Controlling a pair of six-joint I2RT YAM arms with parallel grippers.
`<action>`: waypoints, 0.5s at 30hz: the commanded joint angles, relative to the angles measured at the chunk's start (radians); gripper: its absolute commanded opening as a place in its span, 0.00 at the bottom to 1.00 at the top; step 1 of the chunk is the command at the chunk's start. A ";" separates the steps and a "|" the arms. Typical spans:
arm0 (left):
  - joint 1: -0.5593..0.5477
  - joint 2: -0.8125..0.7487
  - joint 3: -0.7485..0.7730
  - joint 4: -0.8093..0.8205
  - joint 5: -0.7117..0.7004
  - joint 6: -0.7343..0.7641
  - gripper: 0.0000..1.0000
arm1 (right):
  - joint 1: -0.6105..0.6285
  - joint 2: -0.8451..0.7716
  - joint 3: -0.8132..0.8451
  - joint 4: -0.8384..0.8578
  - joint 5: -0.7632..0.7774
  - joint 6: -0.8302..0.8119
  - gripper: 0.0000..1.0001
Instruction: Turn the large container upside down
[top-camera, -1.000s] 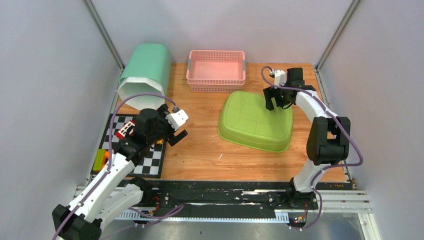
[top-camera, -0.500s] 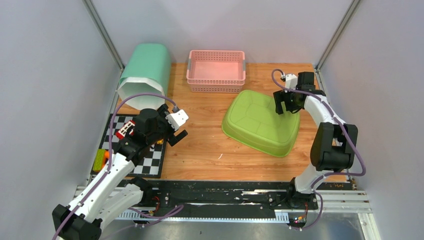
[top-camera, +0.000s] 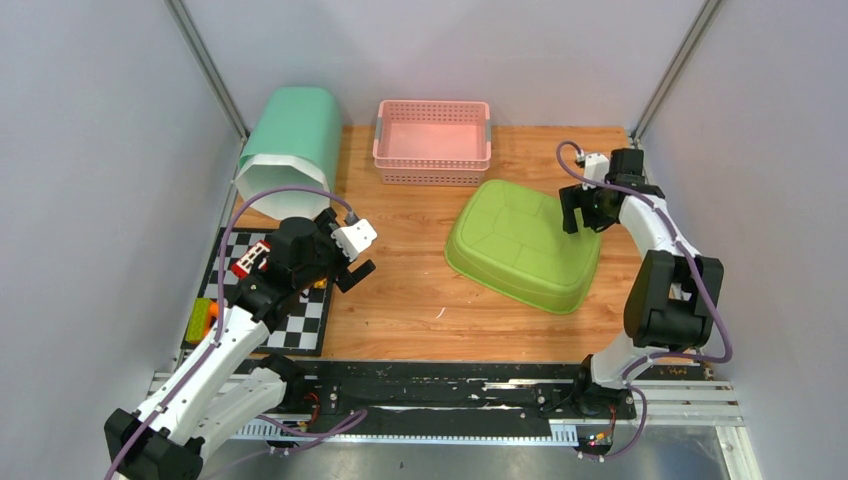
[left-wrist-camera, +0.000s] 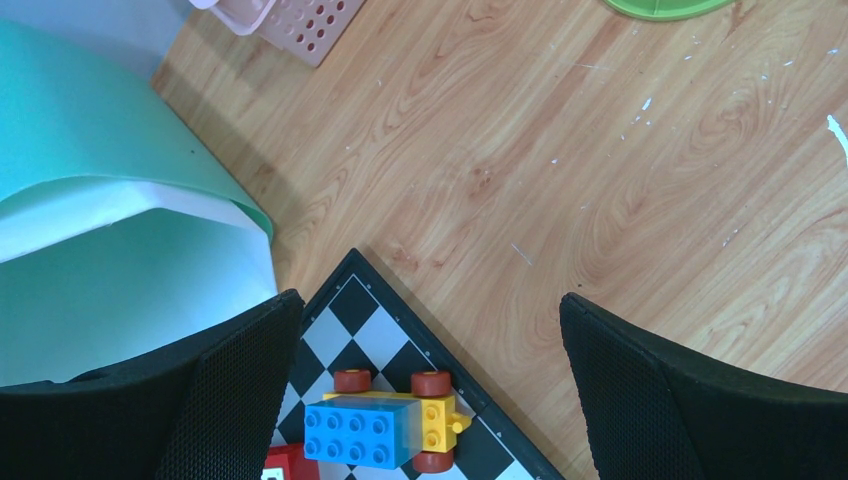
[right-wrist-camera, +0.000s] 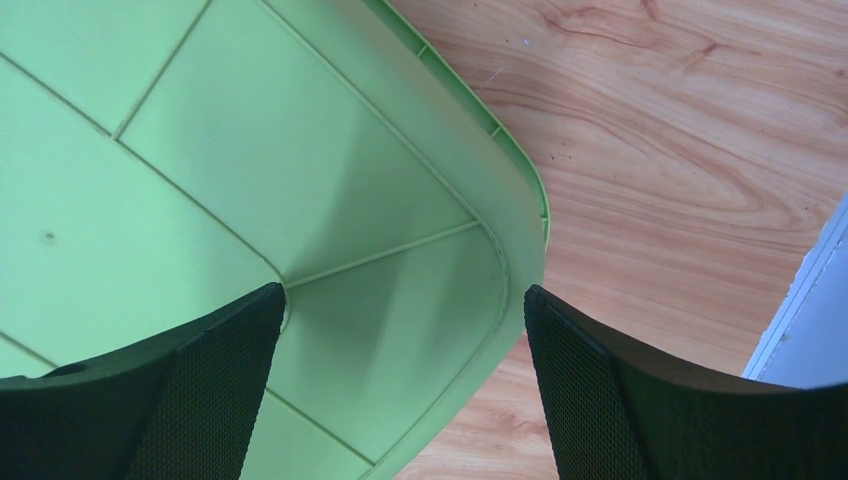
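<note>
Your large lime-green plastic tub (top-camera: 520, 245) lies bottom-up on the wooden counter (top-camera: 400, 290) (pink slotted plastic basket (top-camera: 432, 172) behind it empty), with left jaws and right jaws spread wide.

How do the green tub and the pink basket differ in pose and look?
The green tub lies bottom up; the pink basket stands upright, open side up. The green tub has solid walls; the pink basket has perforated ones. The green tub covers more of the surface than the pink basket. Both are rounded rectangular plastic containers on the wooden table.
</note>
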 joint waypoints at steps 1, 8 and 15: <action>-0.006 -0.008 -0.014 0.020 0.012 0.002 1.00 | -0.034 -0.023 -0.033 -0.038 0.042 -0.038 0.91; -0.006 -0.012 -0.015 0.020 0.013 0.000 1.00 | -0.075 -0.052 -0.063 -0.042 0.050 -0.079 0.91; -0.006 -0.012 -0.015 0.020 0.019 0.003 1.00 | -0.089 -0.139 -0.101 -0.056 0.054 -0.141 0.91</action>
